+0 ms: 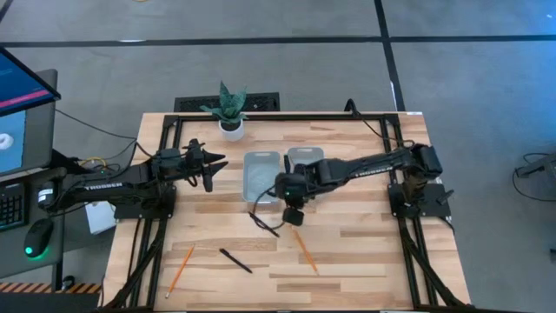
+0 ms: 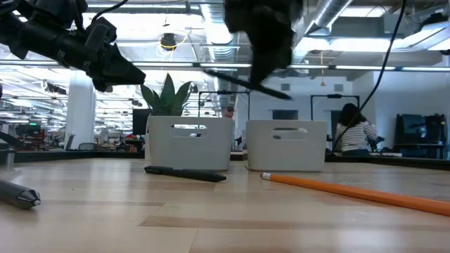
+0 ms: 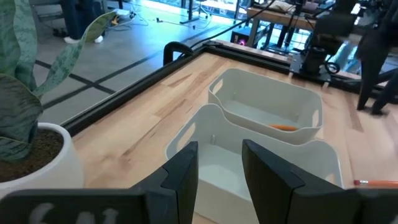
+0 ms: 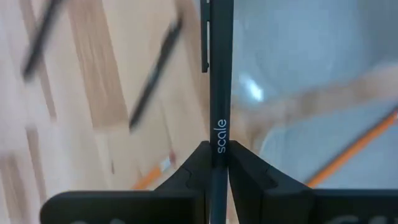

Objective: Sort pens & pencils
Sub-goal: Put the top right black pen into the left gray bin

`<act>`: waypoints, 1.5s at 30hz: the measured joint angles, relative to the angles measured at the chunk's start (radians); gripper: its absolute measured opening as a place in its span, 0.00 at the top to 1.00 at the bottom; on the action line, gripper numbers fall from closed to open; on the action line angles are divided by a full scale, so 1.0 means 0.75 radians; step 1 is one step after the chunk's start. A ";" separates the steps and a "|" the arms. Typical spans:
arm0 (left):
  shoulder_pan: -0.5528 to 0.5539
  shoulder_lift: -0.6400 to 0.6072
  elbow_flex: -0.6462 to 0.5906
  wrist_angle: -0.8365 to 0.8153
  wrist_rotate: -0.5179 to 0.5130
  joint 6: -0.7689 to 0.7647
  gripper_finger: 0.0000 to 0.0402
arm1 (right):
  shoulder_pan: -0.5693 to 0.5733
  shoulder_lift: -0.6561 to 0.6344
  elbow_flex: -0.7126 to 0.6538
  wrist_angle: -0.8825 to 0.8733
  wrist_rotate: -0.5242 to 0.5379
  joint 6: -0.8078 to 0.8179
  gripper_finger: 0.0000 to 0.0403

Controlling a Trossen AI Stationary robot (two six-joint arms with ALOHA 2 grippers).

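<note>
Presently a black pen [image 4: 221, 93] is pinched between the right gripper's [image 1: 294, 211] jaws, just short of the bins [image 1: 261, 174]; released early, it could be dropped outside. The left gripper [image 3: 217, 174] is held part open, empty, just left of the bins.

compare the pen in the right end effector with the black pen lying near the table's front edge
The held pen is off the table, pinched between the fingers of the right end effector, beside the two white bins; the loose pen lies flat on the wood with nothing touching it. The held pen hangs over the table's middle; the loose pen sits near the front, between two orange pencils. Both are thin, black and similar in length.
</note>
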 joint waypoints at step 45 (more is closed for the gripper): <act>0.000 0.000 0.016 0.515 0.102 0.038 0.71 | -0.327 -0.079 -0.256 0.798 -0.084 -0.083 0.84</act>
